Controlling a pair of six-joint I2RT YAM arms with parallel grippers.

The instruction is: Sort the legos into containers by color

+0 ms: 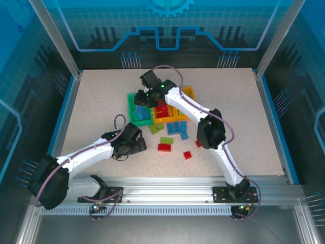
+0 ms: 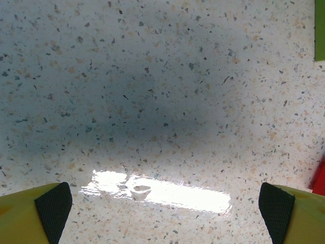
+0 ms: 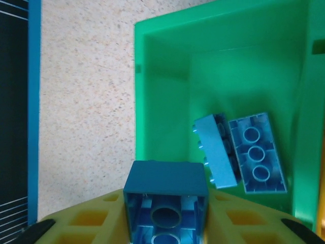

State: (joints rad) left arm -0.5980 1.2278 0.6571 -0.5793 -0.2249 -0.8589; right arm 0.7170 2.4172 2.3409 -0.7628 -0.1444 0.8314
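- Speckled pale tabletop sits inside a blue-lit enclosure with clear walls and aluminium framing; both arms are bolted to a rail at the near edge.
- Three bins stand in a row near the table's middle: a green rectangular plastic bin on the left and two orange plastic bins to its right.
- The right gripper reaches over the green rectangular plastic bin. In the right wrist view it grasps a dark blue studded plastic brick by its sides, with the hollow underside facing the camera. The brick hangs over the inside of the bin.
- Two light blue bricks lie on the floor of the green bin, touching each other; one is flat and the other is tipped on its edge.
- Red bricks show in the orange bin next to the green one.
- Loose blue bricks, lime green bricks and loose red bricks are scattered on the table just in front of the bins.
- The left gripper is low over bare table, near the loose bricks. Its jaws are spread wide with nothing between them.
- At the right border of the left wrist view are a lime green sliver and a red edge.
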